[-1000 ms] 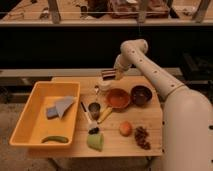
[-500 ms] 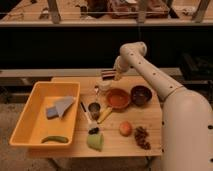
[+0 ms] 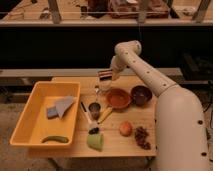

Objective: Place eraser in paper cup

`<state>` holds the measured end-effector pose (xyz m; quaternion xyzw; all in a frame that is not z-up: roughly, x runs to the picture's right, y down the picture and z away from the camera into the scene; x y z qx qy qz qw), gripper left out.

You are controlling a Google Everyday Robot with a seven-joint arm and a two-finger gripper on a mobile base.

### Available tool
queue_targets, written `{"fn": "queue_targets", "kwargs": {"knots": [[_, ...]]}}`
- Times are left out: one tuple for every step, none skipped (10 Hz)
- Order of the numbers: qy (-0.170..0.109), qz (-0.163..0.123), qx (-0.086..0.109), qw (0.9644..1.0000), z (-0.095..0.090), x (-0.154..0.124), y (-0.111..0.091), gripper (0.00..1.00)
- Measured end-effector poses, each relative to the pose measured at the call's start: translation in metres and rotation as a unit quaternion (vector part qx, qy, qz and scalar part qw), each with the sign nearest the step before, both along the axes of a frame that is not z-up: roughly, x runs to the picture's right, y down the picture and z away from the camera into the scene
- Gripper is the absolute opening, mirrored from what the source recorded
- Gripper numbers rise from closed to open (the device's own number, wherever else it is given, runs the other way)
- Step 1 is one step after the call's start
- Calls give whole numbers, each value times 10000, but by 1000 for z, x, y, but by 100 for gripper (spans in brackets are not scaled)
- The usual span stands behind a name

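— Where is the gripper (image 3: pixel 105 76)?
— At the back of the table (image 3: pixel 112 142), pinching the eraser (image 3: pixel 105 75) just above the paper cup (image 3: pixel 104 88).
— What stands around?
— An orange bowl (image 3: pixel 119 98) just right of the cup, then a dark bowl (image 3: pixel 141 94). In front, the metal cup (image 3: pixel 94 108); nearer, a green cup (image 3: pixel 95 142), an orange fruit (image 3: pixel 125 128), and a yellow bin (image 3: pixel 35 120) at left.

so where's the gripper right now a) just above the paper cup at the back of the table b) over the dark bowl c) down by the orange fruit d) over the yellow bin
a: the gripper sits directly over the paper cup behind the orange bowl, well away from the yellow bin, the orange fruit and the dark bowl.
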<state>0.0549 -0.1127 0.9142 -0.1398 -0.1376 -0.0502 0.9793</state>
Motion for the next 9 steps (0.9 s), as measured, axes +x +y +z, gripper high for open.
{"fn": "queue_targets", "kwargs": {"knots": [[-23,-46,-20,10000,1,-4,1,0],[-35,-65,-31,10000,2,-6,1,0],[-66,-115,-70,9999,4,-9,4,0],[-102,-154,-81,9998,5,-12,5,0],[-128,-184,-87,9997,6,-15,5,0],[-141,-207,-95,9996,7,-17,6,0],[-148,-218,-103,9996,7,-17,6,1],[-154,-234,-118,9995,8,-17,7,10],[-151,-250,-126,9995,9,-17,7,19]]}}
